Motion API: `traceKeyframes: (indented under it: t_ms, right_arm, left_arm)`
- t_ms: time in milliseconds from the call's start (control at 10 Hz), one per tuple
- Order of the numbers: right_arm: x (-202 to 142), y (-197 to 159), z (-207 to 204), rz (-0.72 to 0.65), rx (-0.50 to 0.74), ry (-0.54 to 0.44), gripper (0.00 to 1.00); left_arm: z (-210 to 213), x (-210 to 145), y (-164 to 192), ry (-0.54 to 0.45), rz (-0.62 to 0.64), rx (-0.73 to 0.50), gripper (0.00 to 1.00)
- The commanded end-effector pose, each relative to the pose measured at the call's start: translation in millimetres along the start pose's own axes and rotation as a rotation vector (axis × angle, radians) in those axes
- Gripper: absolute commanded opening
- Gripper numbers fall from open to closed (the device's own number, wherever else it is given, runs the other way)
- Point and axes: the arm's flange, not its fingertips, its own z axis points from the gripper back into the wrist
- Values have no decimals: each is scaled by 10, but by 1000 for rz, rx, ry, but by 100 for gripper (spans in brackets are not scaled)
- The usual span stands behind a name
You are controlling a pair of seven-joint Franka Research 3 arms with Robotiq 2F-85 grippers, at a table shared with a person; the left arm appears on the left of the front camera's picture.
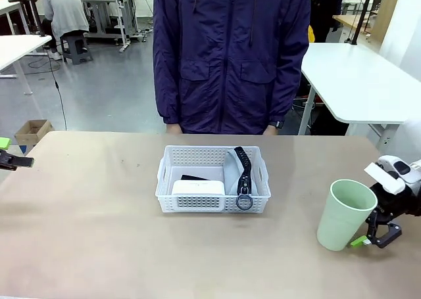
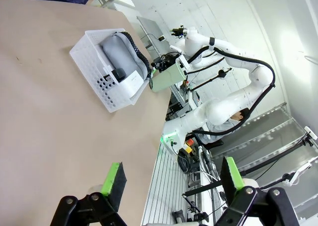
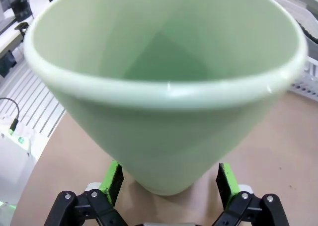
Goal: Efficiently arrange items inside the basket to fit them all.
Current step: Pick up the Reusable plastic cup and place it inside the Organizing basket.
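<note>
The white perforated basket (image 1: 168, 184) stands mid-table. In it lie a white box (image 1: 198, 187), a black stapler (image 1: 193, 178) mostly hidden behind the box, and a grey soft case (image 1: 231, 169) whose black strap ends in a ring over the front rim. A pale green cup (image 1: 343, 213) stands upright at the right. My right gripper (image 1: 373, 238) is open beside its foot; in the right wrist view the cup (image 3: 164, 77) rises between the fingers (image 3: 113, 179). My left gripper (image 1: 20, 161) is open at the far left edge, far from the basket (image 2: 94, 62).
A person in a dark blue jacket stands at the far side of the table behind the basket, hands low at the edge. Bare tabletop lies left of and in front of the basket. White tables and other workstations stand farther back.
</note>
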Motion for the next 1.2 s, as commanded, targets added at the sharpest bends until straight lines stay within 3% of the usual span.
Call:
traceKeyframes:
  t_ms: [0,200,500,1100]
  right_arm:
    - [-399,222,-215,71,55,-38,100]
    - [-358,229,-221,52,19,-128,100]
    - [-384,210,-182,40,63,-322,100]
    - [-452,171,-108,25,78,-444,100]
  left_arm:
    - [-25,-6,-29,3,6,5,100]
    - [-25,-6,-29,3,6,5,100]
    - [-25,-6,-29,3,6,5,100]
    - [-25,-6,-29,3,6,5,100]
